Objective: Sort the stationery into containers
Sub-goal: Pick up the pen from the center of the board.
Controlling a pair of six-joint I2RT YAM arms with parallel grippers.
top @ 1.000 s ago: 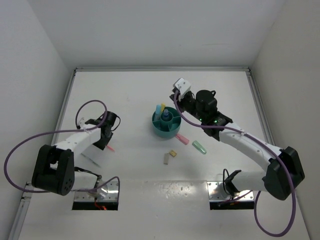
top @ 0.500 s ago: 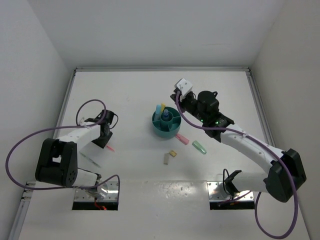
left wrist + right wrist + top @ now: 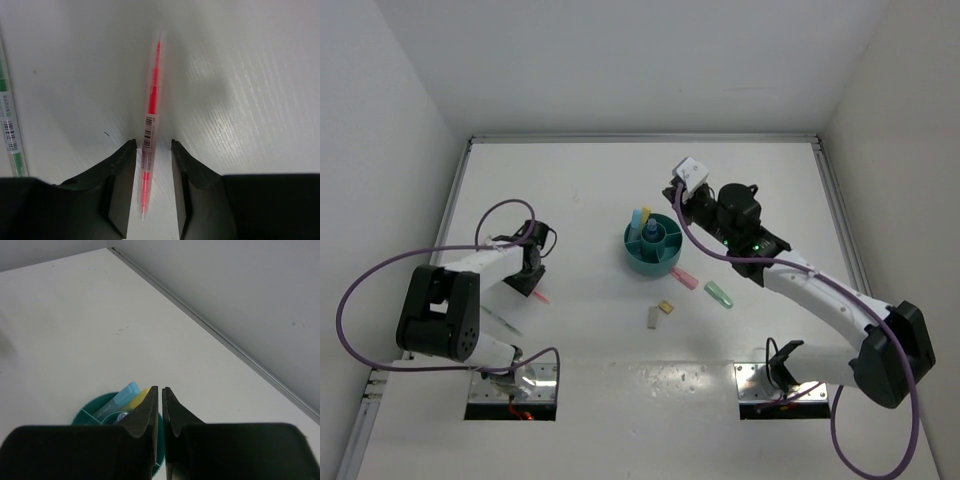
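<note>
Since the thin pink pen looks like a light, stiff, slick plastic stick lying flat on the white table, I'd guess it'll roll or skate away if it's pinched off-centre. The barcode-label stretch near its middle seems the sane place to grab. It sits well off to the left of the round teal plastic desk organiser. The left gripper is down over it, with its jaws at a narrow gap, one either side of the barrel. I can see slivers of table on both sides, so it's not clamped yet. A clear pen with green ink lies near it, a bit further from the organiser, and looks far enough off not to get caught by the fingers. The right gripper hangs above the far side of the organiser, pinched down to a hairline with nothing in it. A light-blue stubby marker and a yellow one are already standing in the organiser. Just on the near side of the organiser lie a pink stubby marker, a green stubby marker, a small tan eraser and a grey eraser. The run from the pen to the organiser looks unobstructed, though the standing markers could get bumped on the drop.
</note>
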